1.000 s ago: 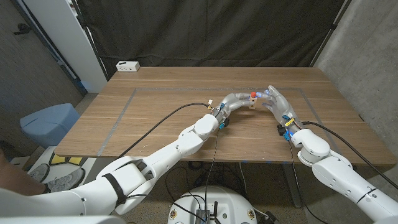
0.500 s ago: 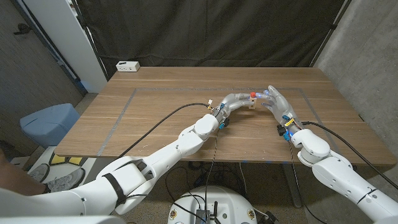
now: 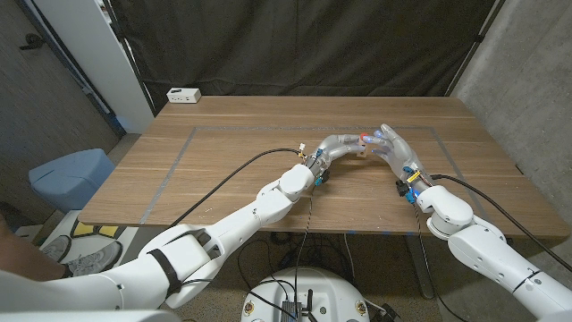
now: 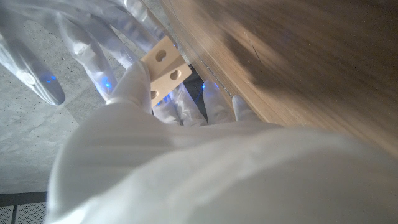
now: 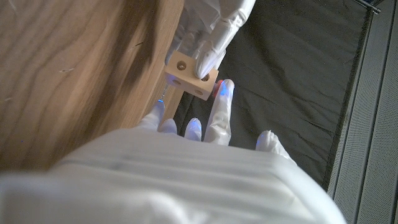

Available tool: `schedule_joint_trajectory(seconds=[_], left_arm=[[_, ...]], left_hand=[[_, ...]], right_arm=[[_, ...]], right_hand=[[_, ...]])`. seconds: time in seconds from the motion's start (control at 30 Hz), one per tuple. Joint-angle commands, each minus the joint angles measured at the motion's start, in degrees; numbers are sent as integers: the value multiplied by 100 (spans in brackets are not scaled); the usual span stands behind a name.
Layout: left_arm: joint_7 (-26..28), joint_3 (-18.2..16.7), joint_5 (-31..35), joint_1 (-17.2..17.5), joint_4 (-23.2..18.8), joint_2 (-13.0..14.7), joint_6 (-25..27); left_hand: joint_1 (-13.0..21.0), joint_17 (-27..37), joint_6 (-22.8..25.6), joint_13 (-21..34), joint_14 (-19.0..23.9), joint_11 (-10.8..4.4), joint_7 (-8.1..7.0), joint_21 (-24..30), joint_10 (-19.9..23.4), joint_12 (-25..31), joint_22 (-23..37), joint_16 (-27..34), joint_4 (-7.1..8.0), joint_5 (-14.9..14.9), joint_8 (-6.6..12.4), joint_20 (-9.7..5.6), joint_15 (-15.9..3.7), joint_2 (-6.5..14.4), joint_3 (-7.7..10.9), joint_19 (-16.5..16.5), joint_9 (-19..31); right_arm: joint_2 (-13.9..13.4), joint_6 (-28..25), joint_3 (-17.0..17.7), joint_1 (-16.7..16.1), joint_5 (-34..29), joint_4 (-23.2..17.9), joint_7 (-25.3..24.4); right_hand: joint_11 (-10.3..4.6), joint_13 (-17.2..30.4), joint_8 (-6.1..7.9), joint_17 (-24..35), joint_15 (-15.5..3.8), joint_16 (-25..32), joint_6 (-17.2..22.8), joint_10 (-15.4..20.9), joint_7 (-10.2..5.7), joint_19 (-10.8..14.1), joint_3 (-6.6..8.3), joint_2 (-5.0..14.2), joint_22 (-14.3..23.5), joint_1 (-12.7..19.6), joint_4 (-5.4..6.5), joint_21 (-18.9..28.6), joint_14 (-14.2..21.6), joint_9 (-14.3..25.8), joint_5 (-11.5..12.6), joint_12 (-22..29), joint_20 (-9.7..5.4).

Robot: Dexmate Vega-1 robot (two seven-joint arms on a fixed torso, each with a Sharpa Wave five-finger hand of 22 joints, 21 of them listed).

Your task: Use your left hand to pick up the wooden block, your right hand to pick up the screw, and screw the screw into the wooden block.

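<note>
The left hand (image 3: 335, 146) holds the block (image 3: 361, 148) in its fingers (image 5: 208, 59) above the worktop (image 3: 232, 152), right of centre toward the far side. The block's drilled holes show in both wrist views. The right hand (image 3: 393, 147) meets it from the right, fingers (image 5: 219, 106) curled at the block, with a red bit, likely the screw (image 3: 365, 138), at their tips on the block. A white box (image 3: 183, 94) sits at the far left corner.

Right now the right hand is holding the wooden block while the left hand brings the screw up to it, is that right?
No. In the head view the left hand holds the wooden block, and the right hand reaches toward the red-headed screw on it. The right wrist view shows the left hand's fingers gripping the block.
</note>
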Motion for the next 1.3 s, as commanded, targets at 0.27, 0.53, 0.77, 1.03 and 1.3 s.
schedule_joint_trajectory(seconds=[0.27, 0.53, 0.77, 1.03, 1.3], left_arm=[[2, 6, 14, 20, -67, 30, 7], [-4, 12, 20, 37, -113, 44, 21], [6, 17, 35, 58, -163, 62, 36], [40, 13, 54, 92, -237, 91, 53], [68, 11, 75, 114, -291, 113, 61]], left_hand=[[-75, -2, 307, 12, 43, 10, 205, 24, 62, 54, 29, 14, 50, 34, 58, -12, -359, 145, 79, 53, 24], [-70, -2, 301, 11, 44, 10, 209, 23, 56, 51, 29, 14, 45, 35, 55, -20, -365, 142, 82, 53, 24], [-65, 1, 303, 11, 44, 10, 202, 24, 59, 52, 29, 16, 45, 35, 56, -15, -368, 148, 84, 55, 24], [-69, 1, 299, 11, 41, 10, 206, 24, 53, 50, 29, 15, 49, 35, 54, -12, -363, 152, 86, 58, 24], [-69, 0, 296, 11, 42, 8, 212, 25, 51, 50, 29, 14, 45, 34, 53, -15, -358, 143, 85, 61, 24]], right_arm=[[-25, 29, 107, -157, -1, -78, -126], [-29, 12, 184, -226, -35, -131, -236], [-29, -16, 237, -258, -58, -150, -297], [2, -6, 225, -204, -56, -80, -248], [-9, -17, 199, -132, -13, -19, -131]], right_hand=[[46, 11, -2, 14, -22, 29, 76, 111, 13, 83, 60, 38, 13, 21, 13, 42, 69, 12, 5, 17, 0], [84, 12, -32, 10, -27, 35, 68, 164, 4, 167, 76, 37, 12, 33, -1, 63, 120, 12, 5, 17, -8], [150, 14, -89, 8, -7, 44, -9, 206, -3, 241, 88, 30, 12, 39, -13, 76, 182, 15, 2, 10, -8], [219, 19, -223, 11, 14, 24, -286, 114, -69, 285, 98, 10, 11, 30, -25, 63, 193, 26, -5, -57, -12], [226, 24, -327, 24, 69, -31, -603, -98, -147, 231, 93, -23, 12, -8, -23, 19, 92, 36, -14, -137, 32]])
